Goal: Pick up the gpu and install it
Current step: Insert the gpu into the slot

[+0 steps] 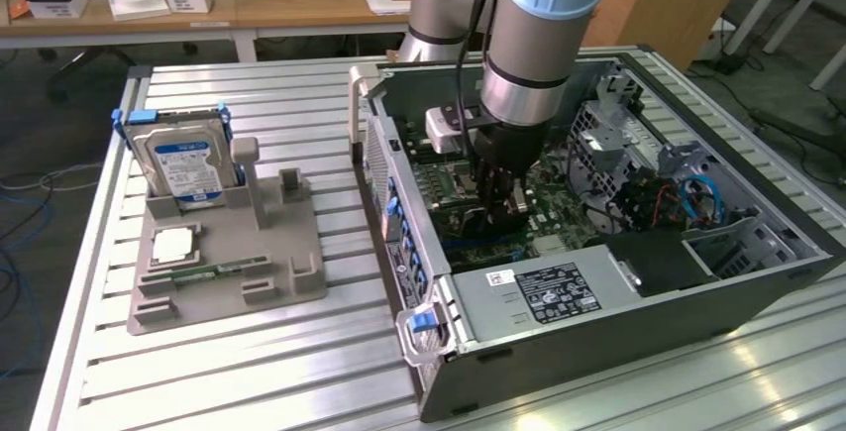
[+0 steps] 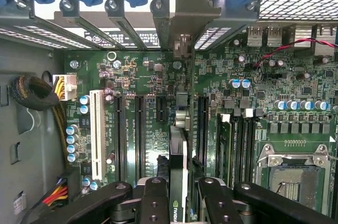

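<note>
Gpu (image 2: 178, 171) edge-on between jaws, clamped from both sides, over motherboard (image 2: 137, 76)

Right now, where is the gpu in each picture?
Exterior view: the gpu hangs in the gripper, inside the open computer case.
Wrist view: the gpu stands edge-on in the gripper.
Shared landmark: the green motherboard.

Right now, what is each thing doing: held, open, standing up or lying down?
gpu: on edge, gripped by the fingers, over the board's slots.
case: on its side, open.
hard drive: standing upright in the holder.
memory stick: lying flat on the holder.
chip: lying flat on the holder.
</note>
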Tool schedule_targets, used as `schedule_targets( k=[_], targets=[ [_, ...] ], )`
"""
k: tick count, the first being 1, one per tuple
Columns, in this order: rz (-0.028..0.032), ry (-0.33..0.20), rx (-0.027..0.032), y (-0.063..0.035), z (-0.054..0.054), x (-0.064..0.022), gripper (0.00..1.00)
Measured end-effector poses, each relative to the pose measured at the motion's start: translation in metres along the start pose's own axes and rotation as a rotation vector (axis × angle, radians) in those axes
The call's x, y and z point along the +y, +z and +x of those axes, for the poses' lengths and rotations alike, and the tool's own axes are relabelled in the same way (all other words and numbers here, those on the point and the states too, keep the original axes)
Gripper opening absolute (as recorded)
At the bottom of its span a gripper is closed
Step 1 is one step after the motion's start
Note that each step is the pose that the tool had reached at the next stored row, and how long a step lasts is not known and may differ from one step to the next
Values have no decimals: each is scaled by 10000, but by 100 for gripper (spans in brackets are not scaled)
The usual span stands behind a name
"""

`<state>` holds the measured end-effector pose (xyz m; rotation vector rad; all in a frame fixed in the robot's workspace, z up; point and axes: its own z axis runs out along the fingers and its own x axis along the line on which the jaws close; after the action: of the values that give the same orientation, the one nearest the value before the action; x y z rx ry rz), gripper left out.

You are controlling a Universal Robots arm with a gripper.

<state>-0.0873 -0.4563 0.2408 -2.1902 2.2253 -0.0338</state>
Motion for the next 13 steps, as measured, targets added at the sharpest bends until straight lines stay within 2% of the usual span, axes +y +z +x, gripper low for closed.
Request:
schedule_targets(
  k=[13],
  targets=[
    [-1, 1, 1, -21, 0, -11, 26]
  ],
)
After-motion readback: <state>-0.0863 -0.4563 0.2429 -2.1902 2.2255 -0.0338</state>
